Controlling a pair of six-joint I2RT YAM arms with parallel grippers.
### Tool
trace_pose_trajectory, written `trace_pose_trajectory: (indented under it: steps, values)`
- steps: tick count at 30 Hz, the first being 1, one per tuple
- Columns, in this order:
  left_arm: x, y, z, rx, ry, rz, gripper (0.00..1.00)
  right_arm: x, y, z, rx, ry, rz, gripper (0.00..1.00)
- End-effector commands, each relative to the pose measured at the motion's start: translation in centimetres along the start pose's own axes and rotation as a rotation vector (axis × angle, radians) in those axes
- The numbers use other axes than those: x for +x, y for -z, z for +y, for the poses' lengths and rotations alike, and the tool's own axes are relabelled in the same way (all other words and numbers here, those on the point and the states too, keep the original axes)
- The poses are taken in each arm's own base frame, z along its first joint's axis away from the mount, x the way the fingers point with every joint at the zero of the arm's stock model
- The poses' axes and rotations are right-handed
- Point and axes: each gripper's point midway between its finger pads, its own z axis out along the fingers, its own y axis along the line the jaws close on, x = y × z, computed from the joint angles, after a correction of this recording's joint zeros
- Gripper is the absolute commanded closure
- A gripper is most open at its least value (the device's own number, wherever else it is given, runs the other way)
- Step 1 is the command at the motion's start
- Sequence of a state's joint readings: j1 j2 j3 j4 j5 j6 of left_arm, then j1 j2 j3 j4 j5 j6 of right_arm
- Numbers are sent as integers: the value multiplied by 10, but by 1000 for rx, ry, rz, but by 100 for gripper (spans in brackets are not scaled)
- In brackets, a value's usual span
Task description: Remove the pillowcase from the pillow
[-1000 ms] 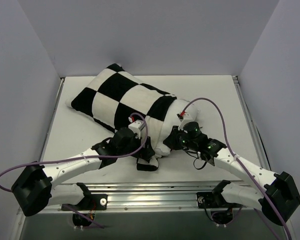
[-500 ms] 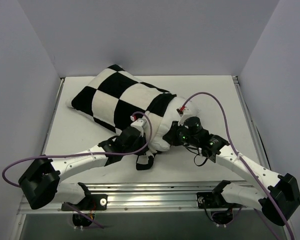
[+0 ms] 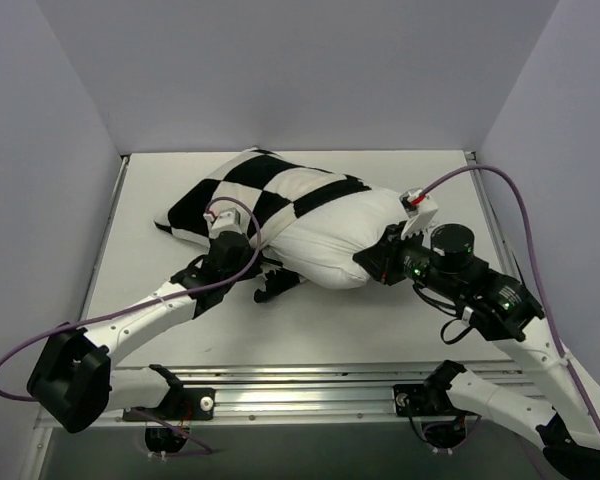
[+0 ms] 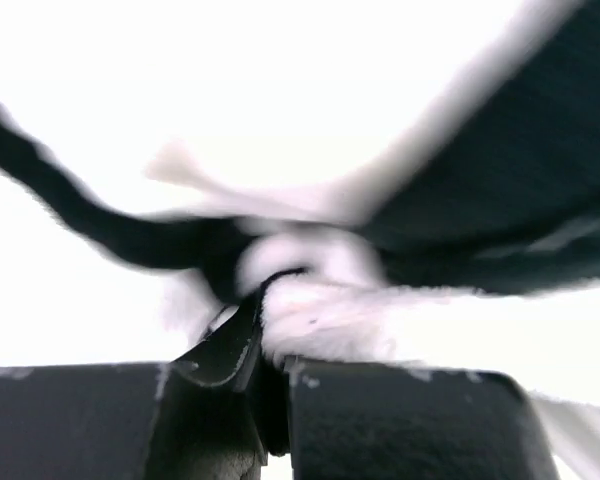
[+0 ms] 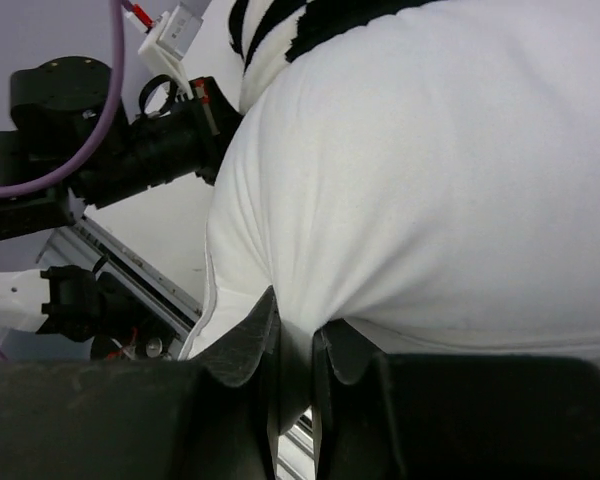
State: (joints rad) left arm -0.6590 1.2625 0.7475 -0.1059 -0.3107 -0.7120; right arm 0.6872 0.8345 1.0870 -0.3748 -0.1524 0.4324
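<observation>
The pillow (image 3: pixel 340 240) is crosswise in front of both arms, its right end held up well off the table, its right half bare white and its left half inside the pillowcase (image 3: pixel 242 195). Left gripper (image 3: pixel 272 284): low at the near edge of the pillowcase's open end, jaws nearly together with a fold of black-and-white fabric pinched between them (the left wrist view is blurred, but the fold sits right at the fingertips). Right gripper (image 3: pixel 374 262): at the near right end of the pillow, jaws closed on a pinch of plain white fabric, with the pillow bulging above the fingers (image 5: pixel 245 355) in the right wrist view. The pillowcase extends from the left gripper toward the far left; the bare pillow spans the gap between the two grippers
</observation>
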Motion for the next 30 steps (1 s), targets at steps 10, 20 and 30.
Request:
trace_pose_trajectory:
  steps: [10, 20, 30]
  values:
    - [-8, -55, 70, -202, 172, -25, 95, 31, 19, 43, -297, 48, 110, 100]
    - [-30, 65, -24, 116, -120, -17, 15, 65, -4, 15, -184, 22, 225, 27]
    - [-73, 56, -161, 360, -619, -29, 9, 4, 19, -105, 509, -114, -114, 9]
